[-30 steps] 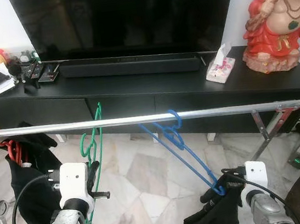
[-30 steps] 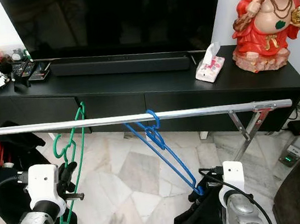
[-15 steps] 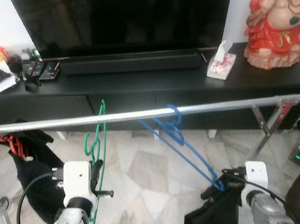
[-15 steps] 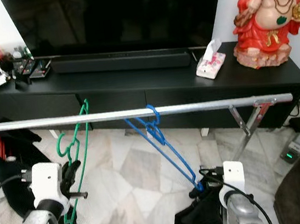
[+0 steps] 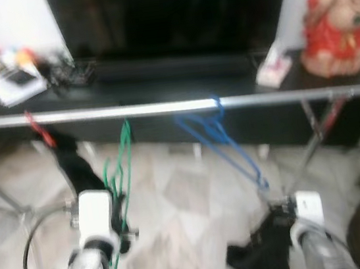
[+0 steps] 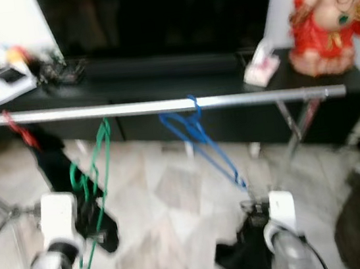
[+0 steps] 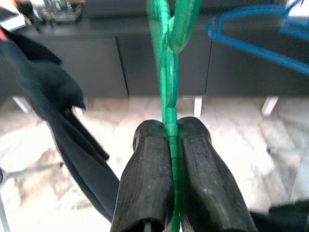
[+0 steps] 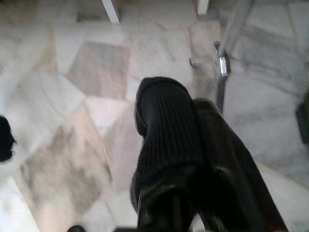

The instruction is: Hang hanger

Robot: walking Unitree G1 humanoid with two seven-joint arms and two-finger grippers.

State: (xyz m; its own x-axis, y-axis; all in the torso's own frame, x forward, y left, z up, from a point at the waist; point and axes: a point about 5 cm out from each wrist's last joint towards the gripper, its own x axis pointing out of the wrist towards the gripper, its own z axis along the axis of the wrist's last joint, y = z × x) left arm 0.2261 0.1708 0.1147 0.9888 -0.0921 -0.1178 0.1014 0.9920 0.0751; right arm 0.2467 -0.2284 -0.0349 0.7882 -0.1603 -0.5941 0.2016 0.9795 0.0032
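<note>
Left gripper (image 7: pixel 171 133) fingers (image 7: pixel 147 174) pinch the green hanger (image 7: pixel 168 87); right gripper's (image 8: pixel 186 108) closed together.

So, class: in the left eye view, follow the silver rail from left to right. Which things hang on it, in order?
Red hanger with black cloth → blue hanger, nearest the rail's right end.

Silver arms with white wrist blocks, black cables, each pincer (image 7: pixel 171 140) of ribbed black fingers (image 8: pixel 166 125).
</note>
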